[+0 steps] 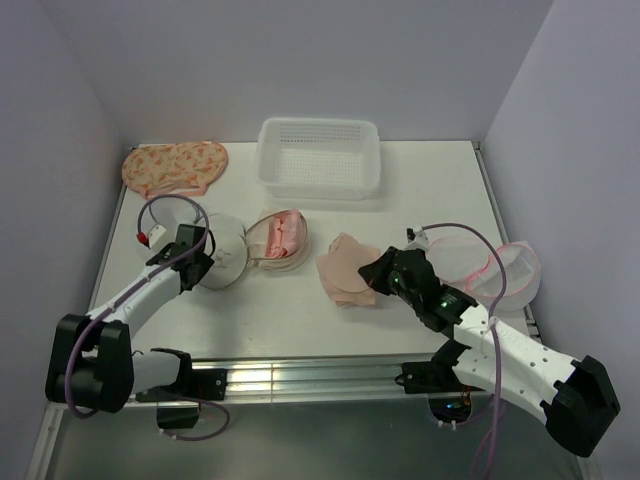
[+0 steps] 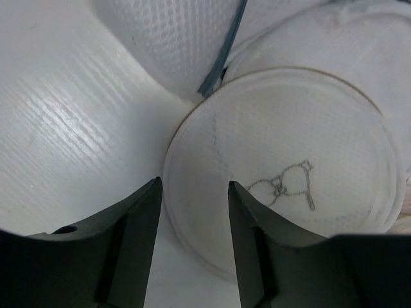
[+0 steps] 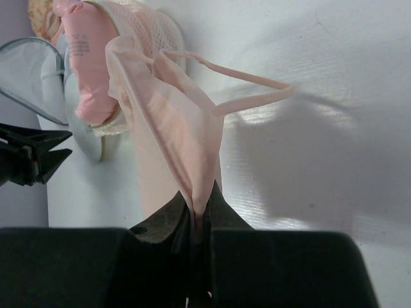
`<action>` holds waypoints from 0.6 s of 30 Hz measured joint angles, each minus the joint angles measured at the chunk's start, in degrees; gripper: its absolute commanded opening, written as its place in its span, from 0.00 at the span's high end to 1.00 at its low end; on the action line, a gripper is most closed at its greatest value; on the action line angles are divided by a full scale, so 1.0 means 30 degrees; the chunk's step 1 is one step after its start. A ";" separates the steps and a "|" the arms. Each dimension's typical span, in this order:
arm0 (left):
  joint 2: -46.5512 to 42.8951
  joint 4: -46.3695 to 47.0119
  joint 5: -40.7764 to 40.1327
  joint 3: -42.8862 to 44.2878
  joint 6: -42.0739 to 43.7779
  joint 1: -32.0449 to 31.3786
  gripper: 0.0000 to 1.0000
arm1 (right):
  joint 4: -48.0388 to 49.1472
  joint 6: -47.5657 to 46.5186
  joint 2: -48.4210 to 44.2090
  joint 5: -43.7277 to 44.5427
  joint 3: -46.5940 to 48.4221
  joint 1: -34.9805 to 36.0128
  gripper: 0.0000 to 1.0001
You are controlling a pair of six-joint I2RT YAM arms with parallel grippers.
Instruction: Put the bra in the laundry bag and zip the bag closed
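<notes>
Right hand: the right hand [image 3: 198, 208] is clamped fully shut on a fold of the peach bra [image 3: 168, 128], with the fabric pinched between the jaws.
Bra: it trails away from the hand across the white counter [image 1: 400, 190], and one thin strap [image 3: 250, 96] loops out to the side.
Left hand: the left hand [image 2: 192, 218] is spread open and holds nothing. Its jaws straddle the near rim of the laundry bag.
Laundry bag: the laundry bag [image 2: 289, 147] sits dome-up on the counter with its tan rim showing at the far edge. It is just beside a grey-rimmed mesh bag [image 2: 186, 45]. Its opening cannot be seen.
Between them: a pink garment [image 3: 87, 70] lies in open mesh between the bra and the left hand.
Step in hand: probably moving the left hand in to grip the laundry bag.
Doing it well: the left hand should take the rim and hold the mouth wide. The right hand should lift high enough to clear the pink garment, then tuck the strap inside, away from the zip track.
Writing: the bag face bears a small black line drawing [image 2: 286, 186] with no words. The pink garment's printed tag [image 3: 80, 45] is too small to read.
</notes>
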 measured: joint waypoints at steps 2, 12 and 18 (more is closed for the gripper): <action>0.0401 0.0095 -0.0124 0.0321 0.0233 0.0306 0.48 | 0.0007 0.0000 -0.0131 -0.0058 -0.0022 -0.0073 1.00; 0.1887 0.0306 -0.0102 0.0546 0.0765 0.0933 0.50 | 0.0029 -0.0044 -0.0619 -0.0291 -0.0160 -0.0335 1.00; 0.3483 0.0262 0.0051 0.1093 0.1020 0.0954 0.60 | 0.0044 -0.0044 -0.0721 -0.0459 -0.0204 -0.0386 1.00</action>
